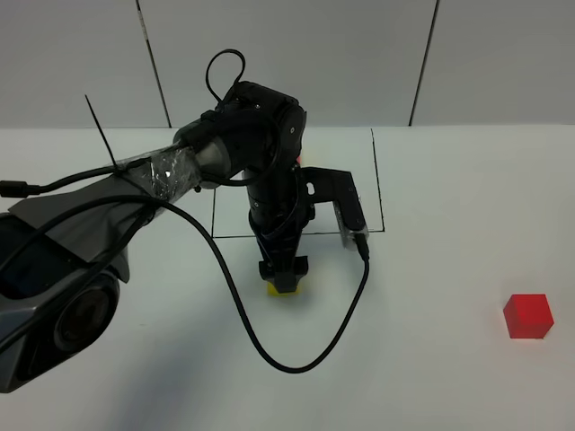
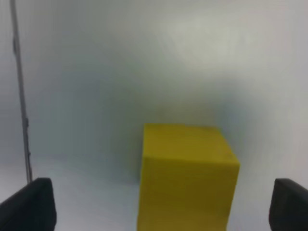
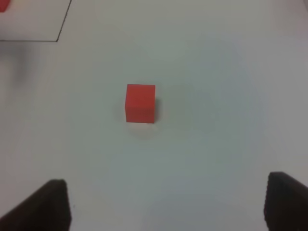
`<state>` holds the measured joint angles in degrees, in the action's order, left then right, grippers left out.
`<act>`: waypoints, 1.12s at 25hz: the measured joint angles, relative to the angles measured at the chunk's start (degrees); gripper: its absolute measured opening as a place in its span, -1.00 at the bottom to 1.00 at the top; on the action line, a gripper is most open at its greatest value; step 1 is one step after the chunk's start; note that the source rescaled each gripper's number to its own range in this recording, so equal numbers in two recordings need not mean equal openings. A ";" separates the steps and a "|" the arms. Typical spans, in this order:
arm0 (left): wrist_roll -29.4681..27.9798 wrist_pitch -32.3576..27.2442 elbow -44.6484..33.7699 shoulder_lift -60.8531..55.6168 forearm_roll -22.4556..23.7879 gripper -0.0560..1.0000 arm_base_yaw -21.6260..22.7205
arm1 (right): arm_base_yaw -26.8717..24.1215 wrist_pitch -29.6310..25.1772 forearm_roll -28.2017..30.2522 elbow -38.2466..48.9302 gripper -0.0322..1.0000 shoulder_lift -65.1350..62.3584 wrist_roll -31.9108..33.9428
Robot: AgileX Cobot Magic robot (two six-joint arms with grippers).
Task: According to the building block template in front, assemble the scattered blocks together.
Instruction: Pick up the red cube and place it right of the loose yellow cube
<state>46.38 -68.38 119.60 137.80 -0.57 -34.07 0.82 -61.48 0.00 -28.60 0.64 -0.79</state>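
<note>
yellow cube (image 2: 187,173) sits between the jaws of the left claw (image 2: 164,185), spread wide, gripping nothing. red cube (image 3: 140,103) lies well apart, before the right claw (image 3: 167,182), likewise open and empty.

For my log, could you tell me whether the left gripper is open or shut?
Open. The left gripper has its fingers wide apart, with bare gaps beside the yellow cube standing between them.

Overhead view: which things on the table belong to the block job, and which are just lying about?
Job: yellow cube, red cube, black-outlined template rectangle, its cubes mostly hidden behind the arm.
Lying about: nothing; the black cable looping over the table is the arm's own.
</note>
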 joint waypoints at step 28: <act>-27.98 -0.05 -0.29 -10.90 -6.49 0.65 31.96 | 0.00 0.06 0.00 0.00 0.35 0.00 0.00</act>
<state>18.40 -68.43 119.31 126.90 -7.05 -2.11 0.82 -61.42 0.00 -28.60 0.64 -0.79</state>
